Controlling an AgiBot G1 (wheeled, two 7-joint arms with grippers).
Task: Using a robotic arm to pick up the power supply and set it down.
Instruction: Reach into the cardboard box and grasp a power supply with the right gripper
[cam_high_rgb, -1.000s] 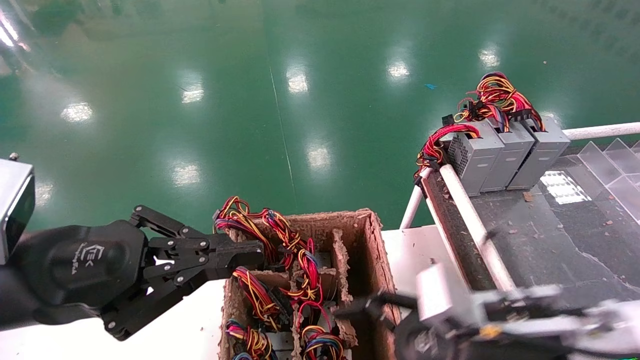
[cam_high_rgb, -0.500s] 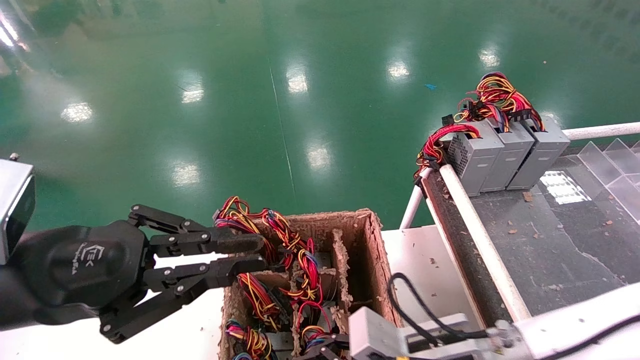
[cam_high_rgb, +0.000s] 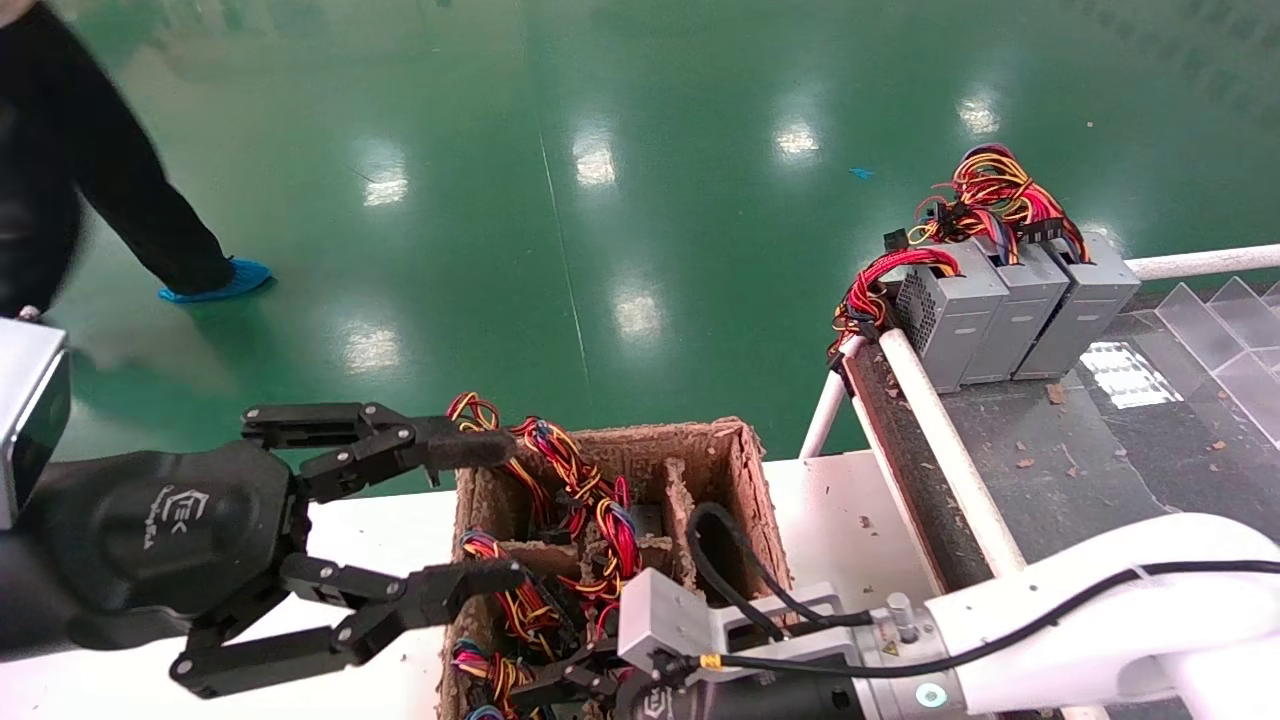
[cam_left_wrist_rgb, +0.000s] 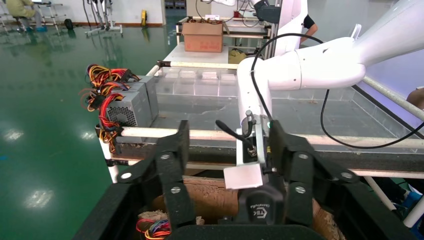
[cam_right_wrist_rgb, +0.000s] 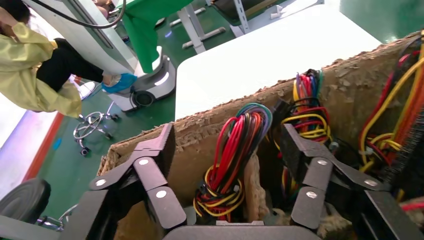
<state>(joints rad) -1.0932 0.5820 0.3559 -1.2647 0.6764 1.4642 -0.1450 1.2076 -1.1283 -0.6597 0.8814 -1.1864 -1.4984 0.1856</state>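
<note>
The power supply to be lifted sits deep in a cell of the cardboard box, directly beneath the right gripper, with its red and yellow wire bundle rising between the spread fingers. Those fingers are wide apart and hold nothing, probably so they can straddle the wires and drop past the cardboard dividers onto the metal case. The right arm reaches across from the conveyor side to come at the box from above. The left gripper hovers at the box's opposite wall, its fingers also spread and empty, seemingly placed to steady the box. Well beyond the right gripper, three grey units stand side by side on the conveyor, presumably marking where the next one goes.
</note>
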